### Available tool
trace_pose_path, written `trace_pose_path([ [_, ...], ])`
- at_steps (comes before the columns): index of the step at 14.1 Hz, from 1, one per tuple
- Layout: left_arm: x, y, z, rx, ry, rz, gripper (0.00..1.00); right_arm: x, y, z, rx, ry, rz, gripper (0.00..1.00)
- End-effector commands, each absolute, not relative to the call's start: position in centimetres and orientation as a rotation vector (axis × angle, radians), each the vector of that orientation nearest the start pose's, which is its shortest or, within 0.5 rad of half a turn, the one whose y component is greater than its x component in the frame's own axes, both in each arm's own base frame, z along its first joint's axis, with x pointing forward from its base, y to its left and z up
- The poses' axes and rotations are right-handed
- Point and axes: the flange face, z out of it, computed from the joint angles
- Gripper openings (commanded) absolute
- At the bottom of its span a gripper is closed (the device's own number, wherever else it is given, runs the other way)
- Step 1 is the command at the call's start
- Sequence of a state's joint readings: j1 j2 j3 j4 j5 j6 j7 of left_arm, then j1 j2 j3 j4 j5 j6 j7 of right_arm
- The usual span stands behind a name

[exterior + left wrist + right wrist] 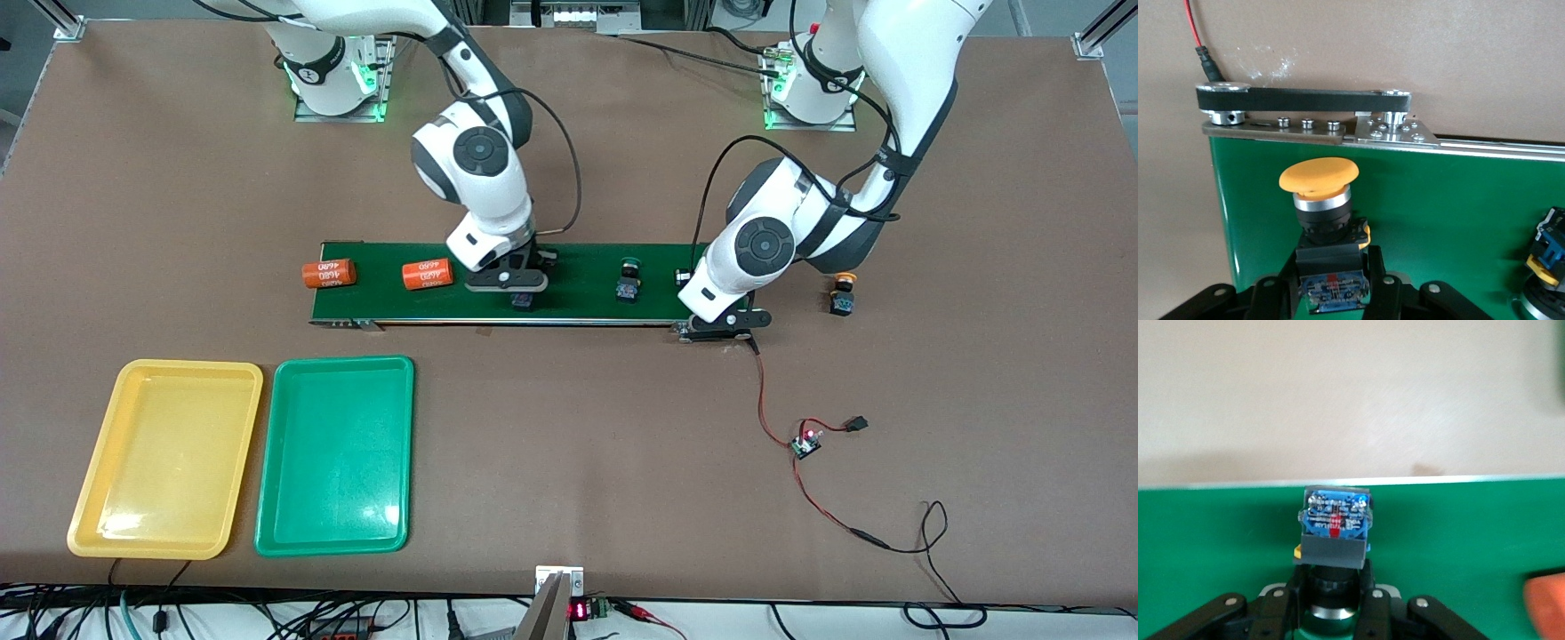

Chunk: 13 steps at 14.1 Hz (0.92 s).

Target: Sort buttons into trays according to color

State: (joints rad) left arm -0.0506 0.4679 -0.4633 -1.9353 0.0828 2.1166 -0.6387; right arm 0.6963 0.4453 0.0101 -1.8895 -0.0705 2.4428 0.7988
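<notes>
Front view: my right gripper (523, 298) is clenched on a small blue-bodied button on the long dark-green conveyor belt (587, 267); yellow tray (98, 498) and green tray (391, 444) sit empty.

Left wrist view: my left gripper (1335, 288) grasps a yellow-capped button (1319, 177) at the belt's end.

Right wrist view: the held button (1335, 520) stands high between my fingers; I judge it could tip out when lifted.
</notes>
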Motion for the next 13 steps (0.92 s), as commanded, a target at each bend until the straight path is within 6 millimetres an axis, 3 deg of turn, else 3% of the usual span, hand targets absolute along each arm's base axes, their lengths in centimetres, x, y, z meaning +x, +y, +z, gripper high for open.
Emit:
trace_pose_path([
  [1, 52.0, -27.5, 24.7, -3.09, -0.154, 0.44, 0.99, 51.6, 37.0, 32.6, -3.144, 0.06, -0.18, 0.0],
  [4, 52.8, -27.3, 26.2, -3.099, -0.2, 0.402, 1.0, 56.5, 28.4, 34.8, -3.157, 0.074, -0.199, 0.01],
  [8, 56.0, -26.9, 33.5, -3.152, -0.232, 0.224, 1.0, 62.4, 16.9, 34.5, -3.167, 0.002, -0.21, 0.02],
  [11, 58.9, -24.4, 37.7, -3.133, -0.283, 0.212, 1.0, 65.1, 12.3, 32.7, -3.181, -0.04, -0.207, 0.04],
  [13, 59.9, -20.2, 37.9, -3.103, -0.152, 0.269, 1.0, 66.7, 10.4, 30.3, -3.177, -0.083, -0.254, 0.04],
])
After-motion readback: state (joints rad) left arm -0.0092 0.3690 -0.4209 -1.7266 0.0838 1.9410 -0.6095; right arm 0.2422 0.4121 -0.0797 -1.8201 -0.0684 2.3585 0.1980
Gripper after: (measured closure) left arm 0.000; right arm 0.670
